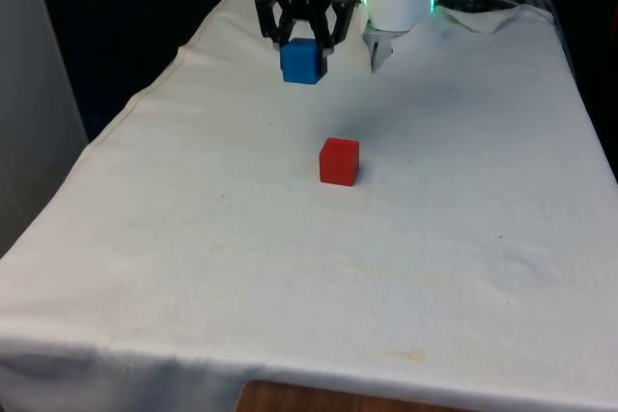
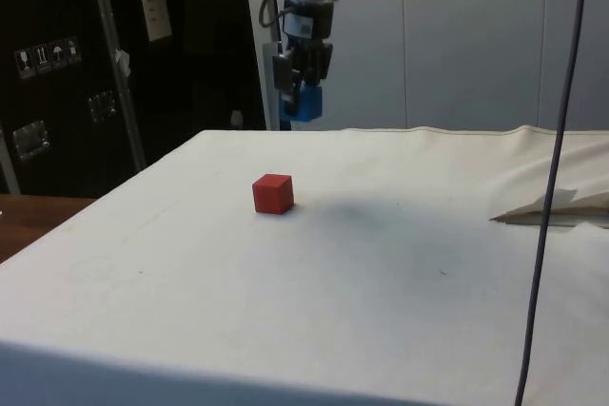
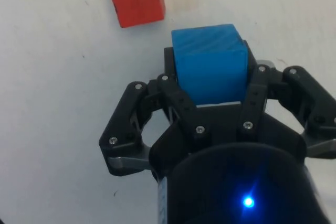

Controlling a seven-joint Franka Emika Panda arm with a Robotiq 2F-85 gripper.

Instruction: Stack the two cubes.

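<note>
- The jaws of the gripper [image 1: 301,53] are clamping the blue cube [image 1: 301,61], hanging clear above the counter [image 1: 435,238].
- The red cube [image 1: 339,161] is sitting alone, at about five o'clock from them in the front view, well apart.
- Judging so, carrying over comes next.

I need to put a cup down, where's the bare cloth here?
Bare cloth spreads all around the red cube, widest toward the near edge. Only the far end is busy: there the gripper holds the blue cube aloft.
</note>
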